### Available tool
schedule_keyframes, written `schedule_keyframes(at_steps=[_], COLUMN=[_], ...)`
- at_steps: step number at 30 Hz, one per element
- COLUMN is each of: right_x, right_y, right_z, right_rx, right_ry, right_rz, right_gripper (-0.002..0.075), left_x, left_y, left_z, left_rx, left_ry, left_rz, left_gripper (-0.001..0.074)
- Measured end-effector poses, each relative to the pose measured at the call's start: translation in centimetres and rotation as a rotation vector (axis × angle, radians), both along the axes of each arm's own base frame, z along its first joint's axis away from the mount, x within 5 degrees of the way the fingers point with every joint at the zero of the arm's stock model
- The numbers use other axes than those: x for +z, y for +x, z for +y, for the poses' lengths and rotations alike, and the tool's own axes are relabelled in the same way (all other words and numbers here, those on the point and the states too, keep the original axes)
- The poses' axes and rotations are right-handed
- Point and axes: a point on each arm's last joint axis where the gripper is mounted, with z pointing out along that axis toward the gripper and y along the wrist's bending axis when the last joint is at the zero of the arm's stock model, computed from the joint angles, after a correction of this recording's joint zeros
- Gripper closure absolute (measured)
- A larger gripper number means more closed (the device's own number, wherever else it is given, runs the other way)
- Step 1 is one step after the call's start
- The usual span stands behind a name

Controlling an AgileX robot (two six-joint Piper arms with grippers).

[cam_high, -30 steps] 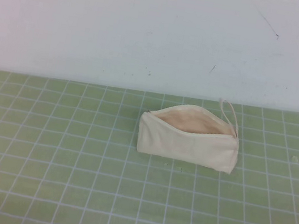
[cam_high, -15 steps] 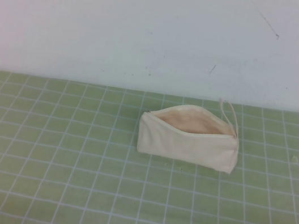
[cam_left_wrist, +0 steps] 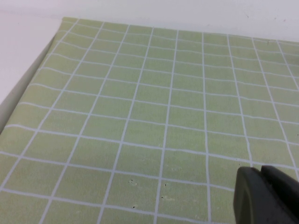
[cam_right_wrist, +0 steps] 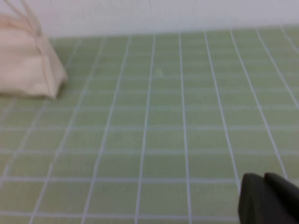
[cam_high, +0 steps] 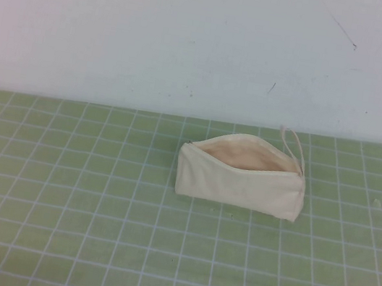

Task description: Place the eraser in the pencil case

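Pencil case (cam_high: 239,184): soft matt cloth. Mat (cam_high: 53,223): smooth, matt, grid-printed.

So the pencil case (cam_high: 240,183) is sitting on the green grid mat (cam_high: 74,226), toward the far edge and a bit right of center. It's unzipped, mouth gaping upward so you can see the beige lining. The thin cord loop (cam_high: 292,142) sticks up at its right end, by the white wall (cam_high: 158,35). Neither gripper shows up here.
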Motion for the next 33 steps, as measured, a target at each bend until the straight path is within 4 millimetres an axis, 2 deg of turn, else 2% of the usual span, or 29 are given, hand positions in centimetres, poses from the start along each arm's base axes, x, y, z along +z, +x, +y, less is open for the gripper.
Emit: schedule_keyframes(at_steps=[33], right_x=[-0.27], right_y=[-0.12], right_z=[-0.09], right_rx=[-0.011], right_ry=[0.002], right_rz=[0.037], right_gripper=[0.0727], left_x=[0.0], left_y=[0.0], left_z=[0.0], left_rx=[0.0], left_ry=[0.0], left_rz=[0.0], left_gripper=[0.0736])
